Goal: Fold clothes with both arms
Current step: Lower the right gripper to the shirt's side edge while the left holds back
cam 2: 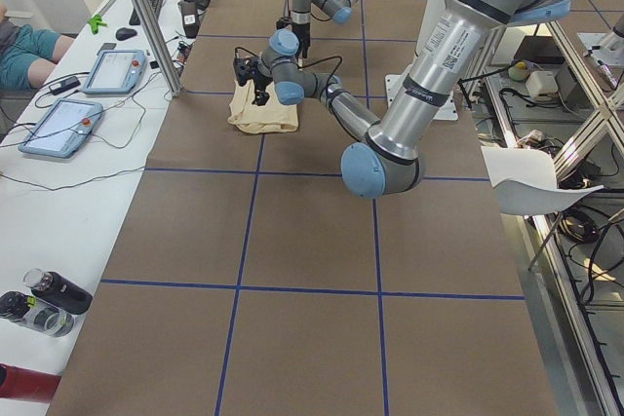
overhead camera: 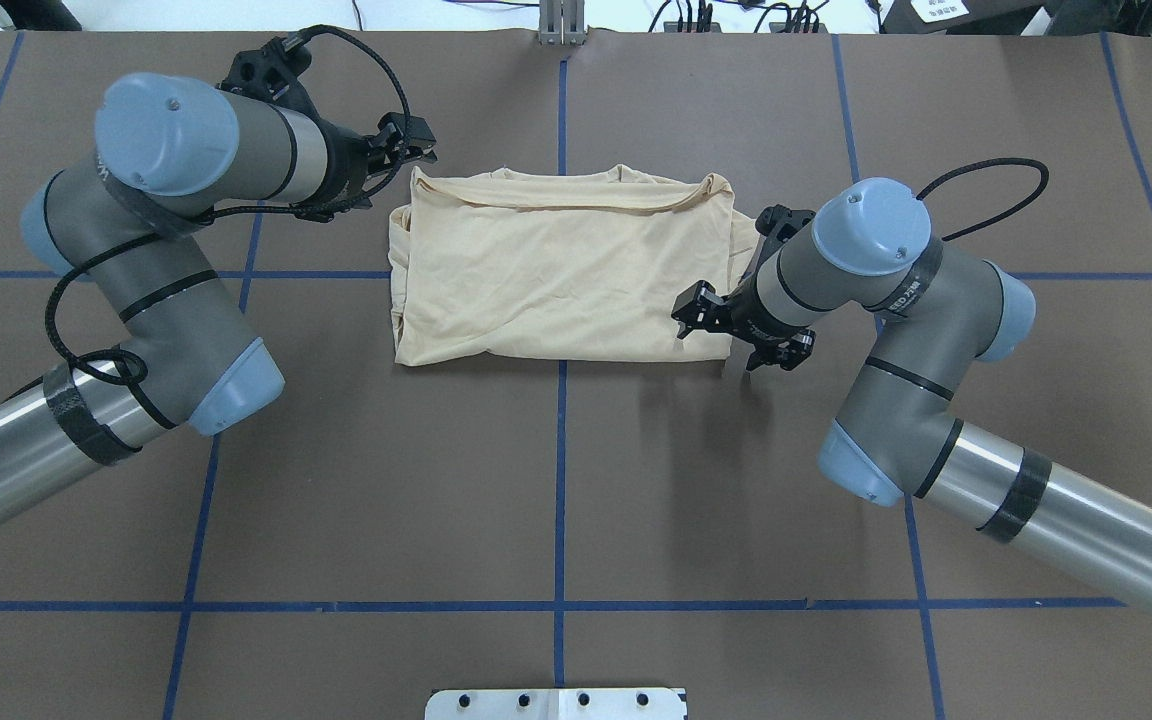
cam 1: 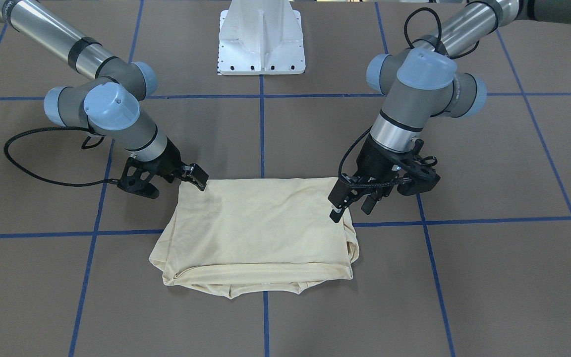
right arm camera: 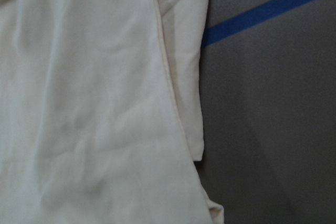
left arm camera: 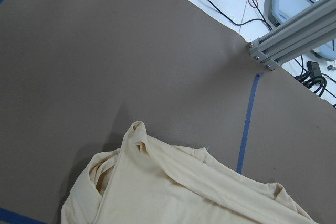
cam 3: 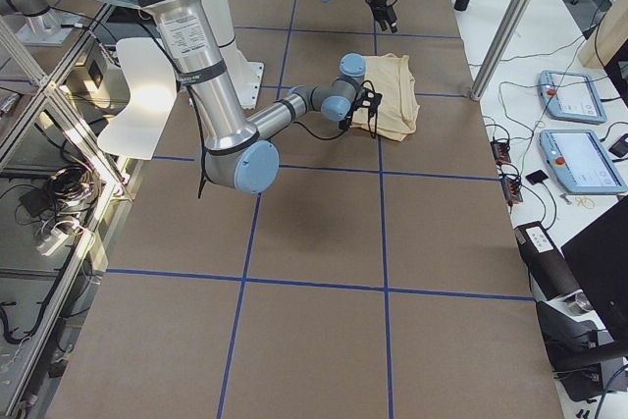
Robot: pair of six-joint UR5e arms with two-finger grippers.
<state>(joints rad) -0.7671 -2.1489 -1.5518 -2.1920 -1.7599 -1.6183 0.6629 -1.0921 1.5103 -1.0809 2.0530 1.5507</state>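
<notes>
Overhead exterior shows where trouble could start. The right gripper (cam 1: 199, 181) sits low at the T-shirt (overhead camera: 556, 270)'s near corner on the robot's right, its tip touching or just beside the cloth. Its fingers are fully parted with nothing pinched between them. The fabric is thin, so a fingertip that snags the top layer as that arm moves could drag the layer and open the fold.

The left gripper (cam 1: 352, 210) hangs higher over the opposite side, jaws apart and empty (its wrist view looks down on the garment from well above). If the arms take hold at such unequal heights, or one pulls sooner than the other, I judge the next fold would come out skewed. A grasp that catches only the upper layer would leave the layers below behind.

The T-shirt lies mid-table (overhead camera: 556, 500) across the centre tape line (overhead camera: 561, 470), out in front of the white pedestal (cam 1: 261, 44). It is a rough pale cream rectangle, smooth on top with faint creases. No print or label shows on the upward face. The edge farthest from the robot is bunched and rolled, with under-layers poking out. On the right-hand side a lower layer juts past the upper hem, so the stack is not square.
</notes>
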